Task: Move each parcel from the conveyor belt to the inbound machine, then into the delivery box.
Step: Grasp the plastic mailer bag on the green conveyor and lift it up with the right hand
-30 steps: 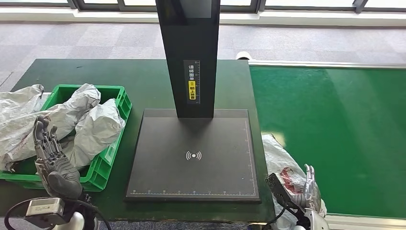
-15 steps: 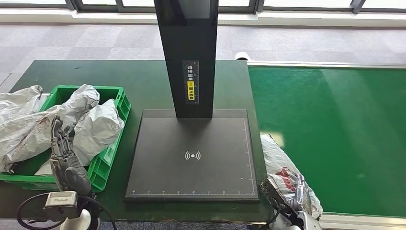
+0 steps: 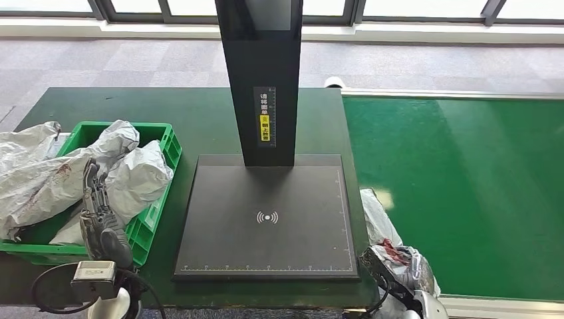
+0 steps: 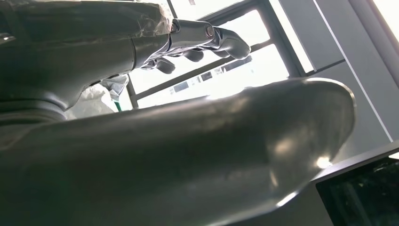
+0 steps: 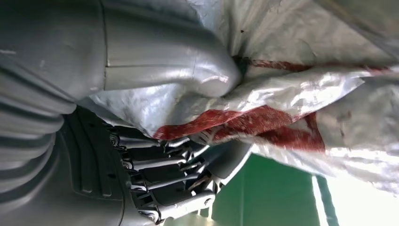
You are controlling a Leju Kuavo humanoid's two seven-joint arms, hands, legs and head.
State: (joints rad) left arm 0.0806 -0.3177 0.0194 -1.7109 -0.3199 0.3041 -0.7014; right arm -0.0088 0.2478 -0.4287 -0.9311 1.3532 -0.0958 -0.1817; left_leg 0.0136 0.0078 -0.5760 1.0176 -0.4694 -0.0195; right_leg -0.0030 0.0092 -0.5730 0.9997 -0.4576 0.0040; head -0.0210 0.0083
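My right robot hand (image 5: 155, 155) clamps a crinkled silver parcel (image 3: 392, 249) with red markings, thumb on one side and fingers (image 5: 174, 183) curled under the plastic, at the near left corner of the green conveyor belt (image 3: 465, 186), just beside the inbound machine (image 3: 269, 219). My left robot hand (image 3: 100, 212) is at the near left of the dark green surface (image 3: 166, 113), fingers extended and apart, holding nothing, over the near edge of the green delivery box (image 3: 156, 219). That box, beside the machine's left edge, is heaped with silver parcels (image 3: 133, 176) spilling over its left rim. The machine's black post stands at its plate's far edge.
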